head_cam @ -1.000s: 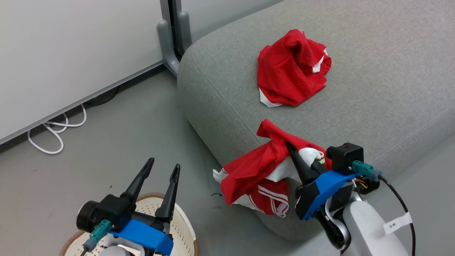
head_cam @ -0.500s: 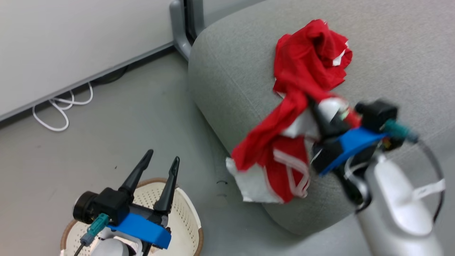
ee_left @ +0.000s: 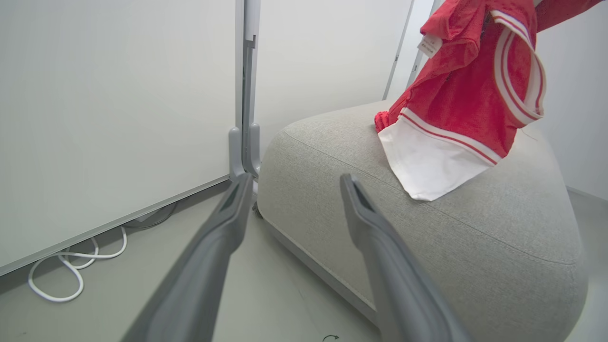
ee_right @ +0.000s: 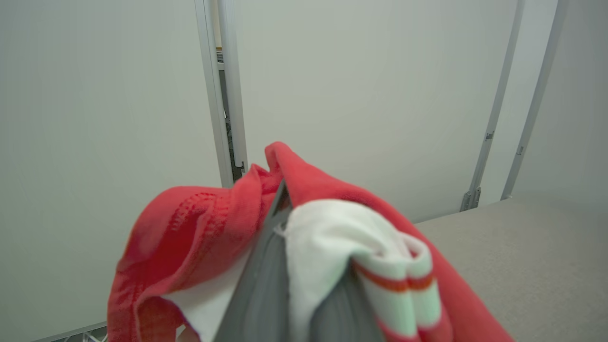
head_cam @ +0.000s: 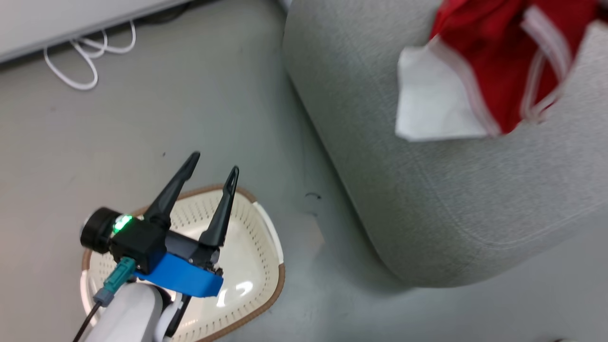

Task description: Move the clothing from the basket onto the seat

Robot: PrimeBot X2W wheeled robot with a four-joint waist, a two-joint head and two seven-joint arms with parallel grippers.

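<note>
Jaws clamped on the clothing [ee_left: 465, 95], right gripper [ee_right: 285, 199] dangles it over the seat [ee_left: 427, 247] edge for release; left gripper [head_cam: 213, 164] gapes above the basket [head_cam: 256, 247].

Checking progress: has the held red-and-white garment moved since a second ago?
Yes: the red fabric garment went from the grey upholstered seat's front edge up over its top.

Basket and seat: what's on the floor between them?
Only bare grey floor lies between the basket and the seat, apart from a tiny dark mark. The head view shows this.
</note>
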